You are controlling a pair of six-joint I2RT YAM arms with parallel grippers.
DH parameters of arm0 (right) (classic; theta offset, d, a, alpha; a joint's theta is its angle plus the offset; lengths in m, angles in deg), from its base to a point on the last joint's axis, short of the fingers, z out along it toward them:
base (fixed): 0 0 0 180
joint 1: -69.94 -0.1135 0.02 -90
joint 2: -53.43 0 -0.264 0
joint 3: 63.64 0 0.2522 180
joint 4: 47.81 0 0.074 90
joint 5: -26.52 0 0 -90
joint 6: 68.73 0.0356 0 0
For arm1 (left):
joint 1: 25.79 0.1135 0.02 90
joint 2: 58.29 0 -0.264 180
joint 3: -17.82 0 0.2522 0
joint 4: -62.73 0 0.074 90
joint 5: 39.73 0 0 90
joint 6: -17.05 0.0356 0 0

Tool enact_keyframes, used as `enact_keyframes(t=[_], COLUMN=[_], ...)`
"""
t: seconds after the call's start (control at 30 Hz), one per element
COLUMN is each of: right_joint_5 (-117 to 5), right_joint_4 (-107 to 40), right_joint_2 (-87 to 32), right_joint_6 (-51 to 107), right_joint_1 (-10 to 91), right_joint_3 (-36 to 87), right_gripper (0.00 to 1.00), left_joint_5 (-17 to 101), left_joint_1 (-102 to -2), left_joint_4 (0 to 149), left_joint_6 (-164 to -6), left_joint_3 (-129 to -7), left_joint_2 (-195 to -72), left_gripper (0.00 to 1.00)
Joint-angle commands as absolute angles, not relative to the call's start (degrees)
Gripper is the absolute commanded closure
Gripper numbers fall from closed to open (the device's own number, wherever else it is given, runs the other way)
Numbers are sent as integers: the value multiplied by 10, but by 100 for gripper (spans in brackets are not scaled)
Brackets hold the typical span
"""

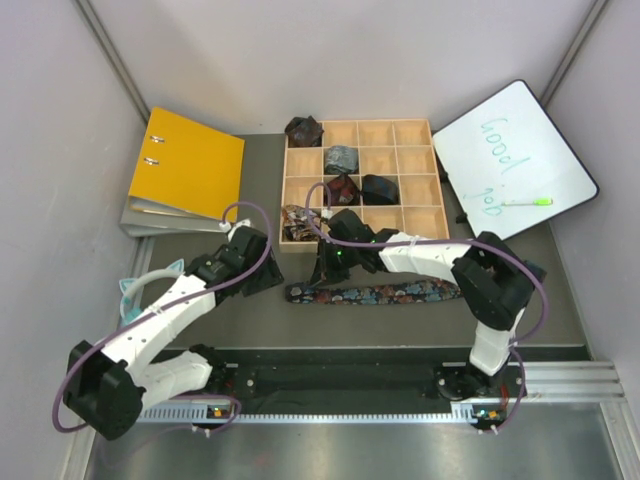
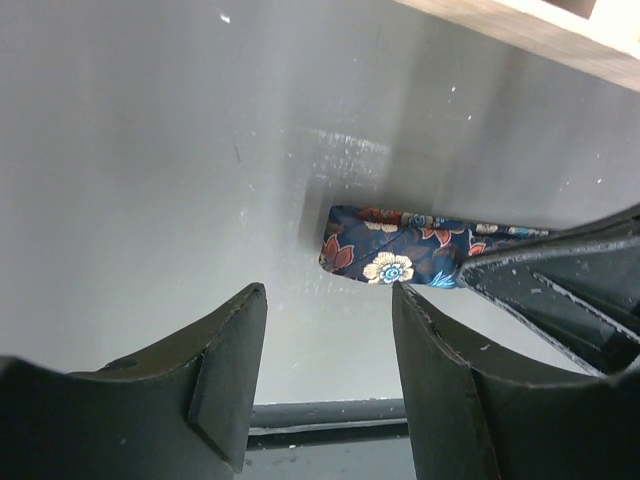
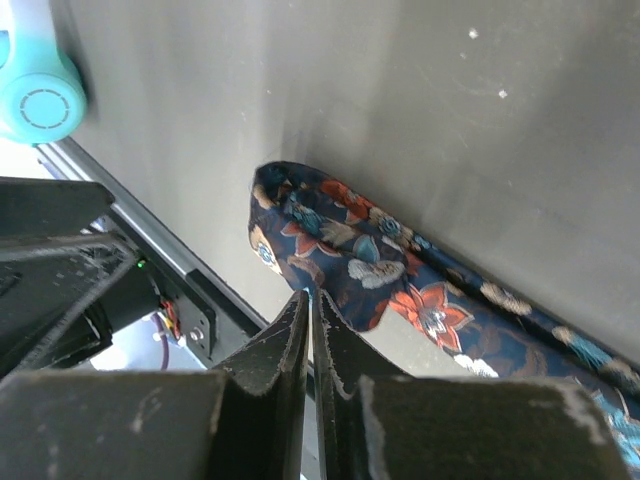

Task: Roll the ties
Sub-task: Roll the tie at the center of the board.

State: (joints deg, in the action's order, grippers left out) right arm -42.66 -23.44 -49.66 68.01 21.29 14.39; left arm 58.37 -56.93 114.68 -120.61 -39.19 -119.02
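Right fingers together at tie, tray in overhead and left wrist views

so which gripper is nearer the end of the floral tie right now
Right. The right gripper, shut, has its tips at the floral tie's edge, just in from the end. The left gripper hangs open short of that end, not touching the fabric.

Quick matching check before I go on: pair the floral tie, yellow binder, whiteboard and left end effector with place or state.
1 floral tie
2 yellow binder
3 whiteboard
4 left end effector

A jaws open
B right of the wooden tray
C left of the tray
D stretched out in front of the tray

Pairs: 1-D, 2-C, 3-B, 4-A
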Motion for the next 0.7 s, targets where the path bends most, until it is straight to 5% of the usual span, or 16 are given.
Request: enact_keyframes(t=[0.0, 0.67], right_joint_5=[-417, -415], right_joint_4=[-289, -333], right_joint_2=[-504, -536], right_joint_6=[687, 686], right_joint_1=[206, 201], right_joint_3=[136, 92], right_gripper=[95, 97], left_joint_5=[557, 474], left_joint_1=[-561, -556], left_joint_4=[1127, 1014], left_joint_6=[-1195, -1209], left_joint_3=[-380, -315], left_joint_2=[-1181, -1210], left_gripper=[42, 41])
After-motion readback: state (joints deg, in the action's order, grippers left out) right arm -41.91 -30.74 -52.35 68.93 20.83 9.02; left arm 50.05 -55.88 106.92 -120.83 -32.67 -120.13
